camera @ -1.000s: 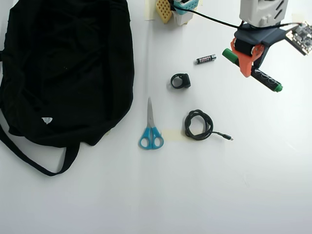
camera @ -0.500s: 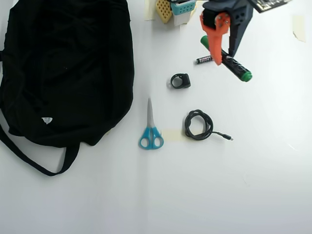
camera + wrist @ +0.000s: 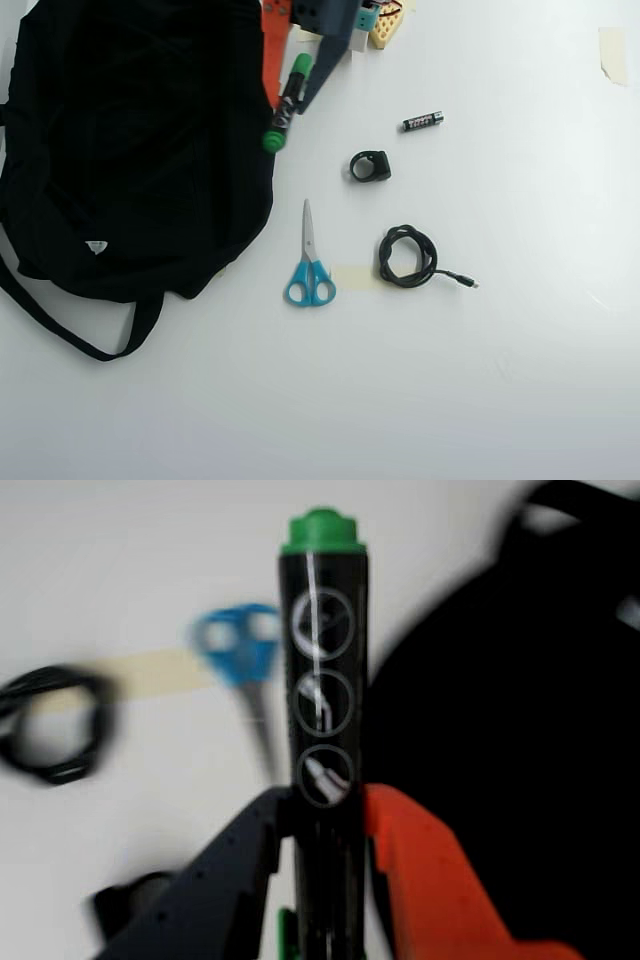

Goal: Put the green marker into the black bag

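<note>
My gripper (image 3: pixel 325 800) is shut on the green marker (image 3: pixel 322 660), a black barrel with white round symbols and a green end. The black finger is on its left, the orange finger on its right. In the overhead view the gripper (image 3: pixel 293 85) comes in from the top edge and holds the marker (image 3: pixel 284 108) slanting down-left, its green end at the right edge of the black bag (image 3: pixel 130 150). The bag lies floppy at the left with a strap and a small white tag. In the wrist view the bag (image 3: pixel 500 700) fills the right side.
Blue-handled scissors (image 3: pixel 309 270) lie below the marker and show blurred in the wrist view (image 3: pixel 240 655). A coiled black cable (image 3: pixel 408 256), a small black battery (image 3: pixel 422 121) and a small black ring-shaped part (image 3: pixel 370 166) lie to the right. A strip of tape (image 3: pixel 352 277) lies between scissors and cable.
</note>
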Robot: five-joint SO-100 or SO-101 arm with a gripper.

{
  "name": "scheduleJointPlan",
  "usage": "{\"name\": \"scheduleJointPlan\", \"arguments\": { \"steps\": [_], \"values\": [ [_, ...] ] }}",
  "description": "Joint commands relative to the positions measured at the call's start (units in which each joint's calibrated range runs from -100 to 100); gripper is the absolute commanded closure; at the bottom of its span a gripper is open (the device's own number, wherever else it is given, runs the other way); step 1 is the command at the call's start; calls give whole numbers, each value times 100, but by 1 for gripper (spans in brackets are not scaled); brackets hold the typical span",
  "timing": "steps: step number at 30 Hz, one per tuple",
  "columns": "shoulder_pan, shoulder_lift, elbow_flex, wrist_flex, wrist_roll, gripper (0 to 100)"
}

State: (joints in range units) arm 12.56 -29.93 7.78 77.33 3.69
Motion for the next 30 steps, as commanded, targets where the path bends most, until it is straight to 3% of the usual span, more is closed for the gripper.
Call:
{"name": "scheduleJointPlan", "arguments": {
  "steps": [1, 6, 13, 16, 19, 24, 30],
  "values": [
    [785, -169, -51, -76, 171, 98],
    [2304, -169, 48, -214, 281, 98],
    [3508, -144, 426, -1187, 439, 98],
    [3852, -69, 1441, -2332, 439, 98],
    [3882, -44, 2492, -3607, 418, 98],
    [3583, -28, 3498, -4555, 407, 98],
    [3530, 860, 3507, -5347, 386, 94]
  ]
}}
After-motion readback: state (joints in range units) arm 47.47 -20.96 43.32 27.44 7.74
